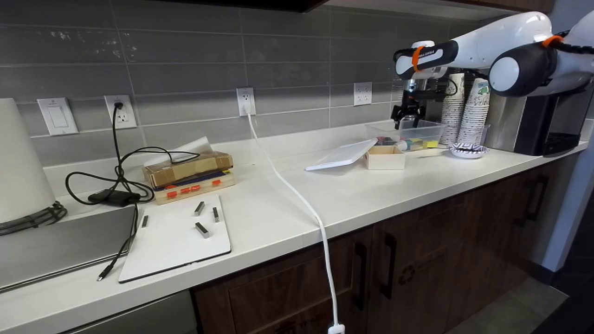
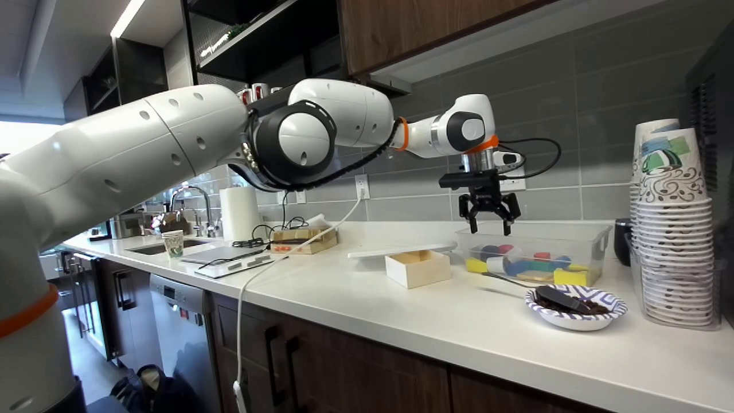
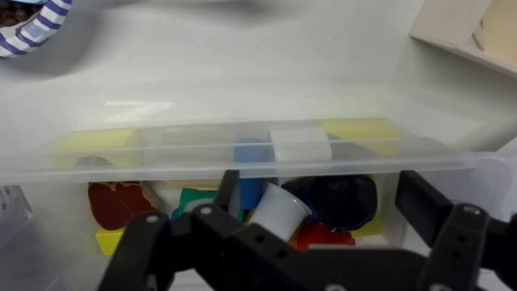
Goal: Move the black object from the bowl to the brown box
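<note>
Bench (image 2: 470,310) is bearing bowl (image 2: 570,323) holding black object (image 2: 559,298); box (image 2: 425,275) at bowl's nine o'clock in both exterior views; hand (image 2: 490,229) is gaping.

Bright, in an exterior view, at the ceiling light (image 2: 127,17), and washed out at the left edge. Flecked with glare on the wall tiles (image 1: 185,76), dim at the lower cabinets (image 1: 427,241). Softer in the wrist view: shadowed beside bowl (image 3: 38,30) and box (image 3: 450,22), blurred at the gripper (image 3: 317,192).

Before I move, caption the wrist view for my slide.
Open gripper over the clear bin; bowl upper left, tan box upper right.
</note>
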Robot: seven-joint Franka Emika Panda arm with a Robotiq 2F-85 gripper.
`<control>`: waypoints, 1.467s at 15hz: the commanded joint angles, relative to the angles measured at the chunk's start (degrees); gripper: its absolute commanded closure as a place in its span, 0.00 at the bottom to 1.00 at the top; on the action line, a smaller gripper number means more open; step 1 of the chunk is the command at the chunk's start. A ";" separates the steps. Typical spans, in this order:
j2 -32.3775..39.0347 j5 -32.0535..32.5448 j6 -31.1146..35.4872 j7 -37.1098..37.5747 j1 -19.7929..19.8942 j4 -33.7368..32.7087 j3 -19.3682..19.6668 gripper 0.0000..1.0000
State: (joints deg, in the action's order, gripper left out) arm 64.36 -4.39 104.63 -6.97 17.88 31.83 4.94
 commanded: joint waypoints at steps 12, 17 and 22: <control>5.81 3.32 3.54 -0.36 0.57 -9.51 -0.41 0.00; 5.82 1.72 1.44 -1.51 1.04 -9.68 -2.75 0.00; 5.84 1.29 -0.68 -1.96 1.16 -9.65 -4.38 0.00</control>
State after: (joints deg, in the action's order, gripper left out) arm 67.06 -1.74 107.29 -7.82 18.36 28.48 1.76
